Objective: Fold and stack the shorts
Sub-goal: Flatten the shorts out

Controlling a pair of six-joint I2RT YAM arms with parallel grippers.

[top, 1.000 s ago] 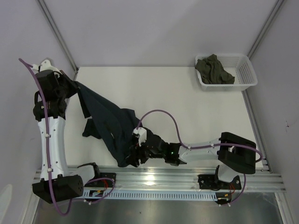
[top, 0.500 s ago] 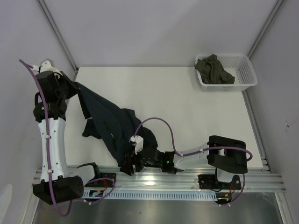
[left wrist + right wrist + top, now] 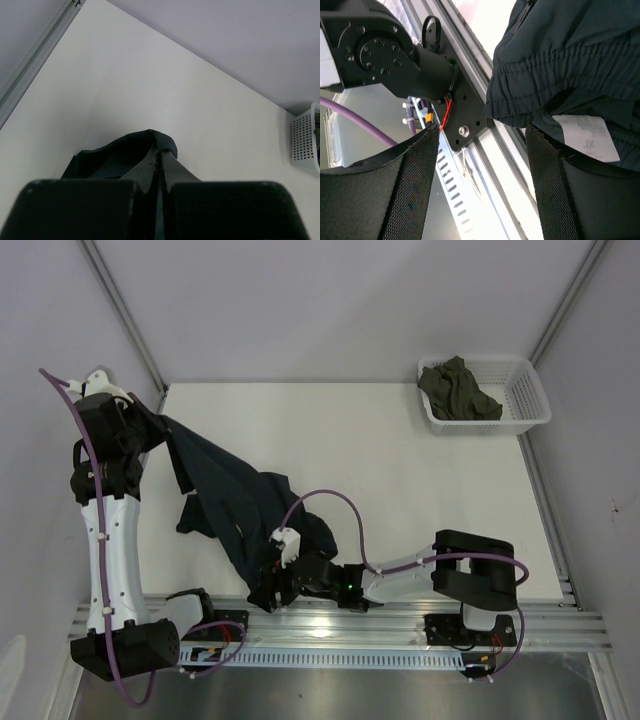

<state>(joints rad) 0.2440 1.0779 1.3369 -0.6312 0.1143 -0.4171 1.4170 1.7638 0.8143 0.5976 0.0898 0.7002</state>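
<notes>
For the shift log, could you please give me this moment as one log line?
left gripper: shut on shorts | right gripper: open at waistband | shorts: unfolded

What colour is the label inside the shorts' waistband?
White with grey XL print; the label shows best in the right wrist view.

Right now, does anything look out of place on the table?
The shorts hang past the table's near edge onto the metal rail, beside the open right tool; the left tool pinches their far end.

Soft matt cloth shorts [image 3: 235, 502], smooth matt table [image 3: 400, 460], perforated white plastic basket [image 3: 534, 406], ribbed bare metal rail [image 3: 330, 624], mesh-textured black fingers [image 3: 415, 195].
</notes>
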